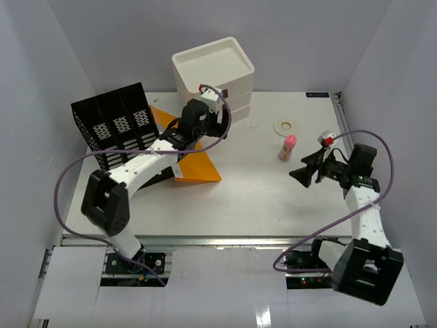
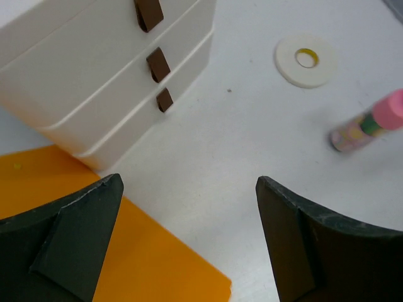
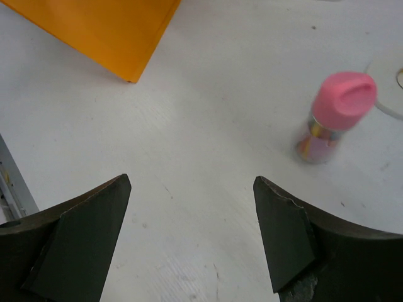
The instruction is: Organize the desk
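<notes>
The desk [image 1: 259,195] is a wide white tabletop. My left gripper [image 1: 215,128] hovers just in front of the cream three-drawer box [image 1: 213,72]. It is open and holds nothing. In the left wrist view its jaws [image 2: 189,181] span bare desk [image 2: 239,145] and the corner of an orange folder [image 2: 145,264]. My right gripper [image 1: 304,171] hangs open at the right, pointing left. In the right wrist view the right gripper [image 3: 192,180] has only bare desk [image 3: 208,113] between its fingers. A pink-capped glue stick [image 3: 334,116] stands ahead to its right.
A black mesh file organizer [image 1: 116,126] stands at the back left. The orange folder [image 1: 198,167] lies beside it. A white tape roll [image 1: 289,126] lies flat behind the glue stick [image 1: 287,147]. The drawer box shows brown handles [image 2: 157,63]. A metal rail [image 1: 225,240] runs along the front edge.
</notes>
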### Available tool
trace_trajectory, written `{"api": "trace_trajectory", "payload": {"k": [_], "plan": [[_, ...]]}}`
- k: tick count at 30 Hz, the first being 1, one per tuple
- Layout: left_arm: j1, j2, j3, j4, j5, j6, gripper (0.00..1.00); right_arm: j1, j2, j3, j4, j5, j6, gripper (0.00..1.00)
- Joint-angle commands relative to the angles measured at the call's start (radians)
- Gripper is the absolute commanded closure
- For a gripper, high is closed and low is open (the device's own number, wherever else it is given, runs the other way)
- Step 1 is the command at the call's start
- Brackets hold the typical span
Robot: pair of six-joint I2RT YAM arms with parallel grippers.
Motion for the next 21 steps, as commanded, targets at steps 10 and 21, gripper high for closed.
{"api": "trace_trajectory", "payload": {"k": [10,21], "plan": [[0.041,-0.88,-0.724,0.116,0.23,-0.282,0.02,0.694,0.535,0.684,0.116,0.822,0.431,0.11],[0.042,-1.127,-0.786,-0.047,0.243,-0.44,0.02,0.797,0.963,0.935,0.437,1.003,0.495,0.16]]}}
